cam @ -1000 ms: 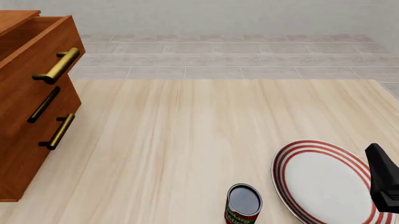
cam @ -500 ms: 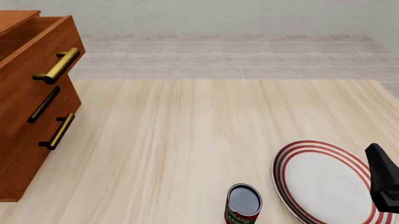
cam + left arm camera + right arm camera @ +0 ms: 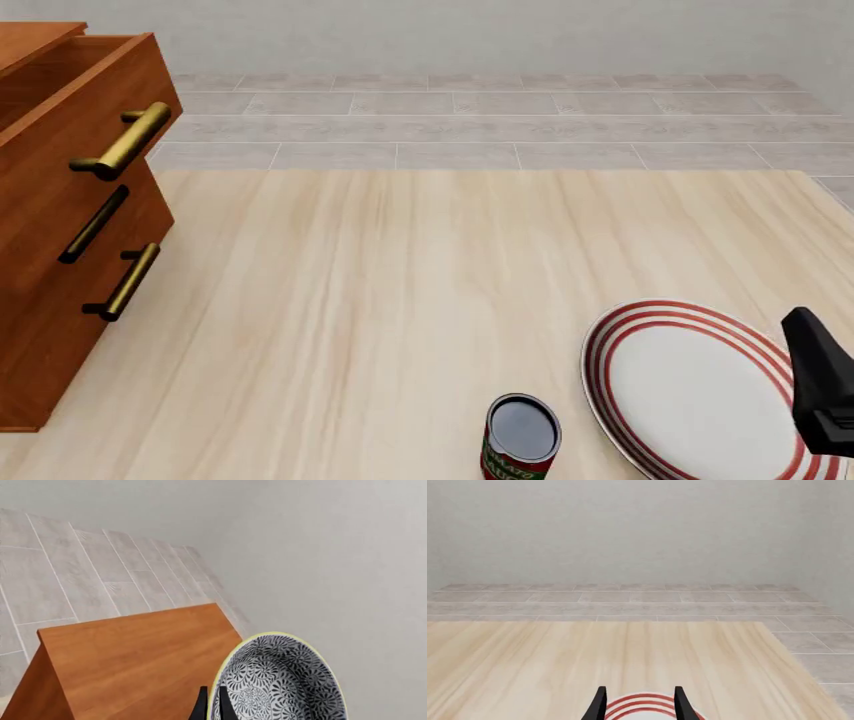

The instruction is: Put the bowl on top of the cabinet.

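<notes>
Left claw (image 3: pixel 212 706) clamped on the bowl (image 3: pixel 280 680) rim, over the cabinet (image 3: pixel 133 665) top (not yet set down); right claw (image 3: pixel 639 702) released, idle over the plate (image 3: pixel 694 385).

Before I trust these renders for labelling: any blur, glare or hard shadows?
Front view: sharp, even light, the can casts almost no shadow. Left wrist view: the bowl pattern crisp, cropped at the edge. Right wrist view: no glare on the plate.
</notes>
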You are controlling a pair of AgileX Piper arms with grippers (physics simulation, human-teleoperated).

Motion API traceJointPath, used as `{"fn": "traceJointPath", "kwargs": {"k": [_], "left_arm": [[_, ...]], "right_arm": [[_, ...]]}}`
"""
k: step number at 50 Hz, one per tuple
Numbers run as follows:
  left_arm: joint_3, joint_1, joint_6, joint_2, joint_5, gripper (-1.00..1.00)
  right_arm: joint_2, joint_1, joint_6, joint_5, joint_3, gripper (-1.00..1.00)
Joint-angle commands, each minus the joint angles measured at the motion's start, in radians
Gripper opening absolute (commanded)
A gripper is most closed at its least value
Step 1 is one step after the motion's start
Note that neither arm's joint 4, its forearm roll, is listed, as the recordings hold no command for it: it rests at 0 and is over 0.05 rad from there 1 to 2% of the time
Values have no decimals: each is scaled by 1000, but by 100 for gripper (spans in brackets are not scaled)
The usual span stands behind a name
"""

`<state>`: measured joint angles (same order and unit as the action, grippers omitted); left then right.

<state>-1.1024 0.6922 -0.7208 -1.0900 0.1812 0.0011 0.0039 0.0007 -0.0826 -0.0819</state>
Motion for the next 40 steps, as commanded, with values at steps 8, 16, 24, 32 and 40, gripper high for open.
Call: {"fn": "traceJointPath", "kwargs": {"k": [8,16,24,32,40], "left_arm": [[-9,25,8,-33,-24,-100],[-13,33,14,-43,-28,-100],[-8,27,12,-51,-30,-100],[-3,35,17,-58,-36,-100],[-2,45,18,-73,-47,-100]], "right_arm": [[0,0,0,0,0,100],[0,0,0,0,0,100],[0,0,0,0,0,100],[0,0,0,0,0,100],[0,0,0,0,0,100]]}}
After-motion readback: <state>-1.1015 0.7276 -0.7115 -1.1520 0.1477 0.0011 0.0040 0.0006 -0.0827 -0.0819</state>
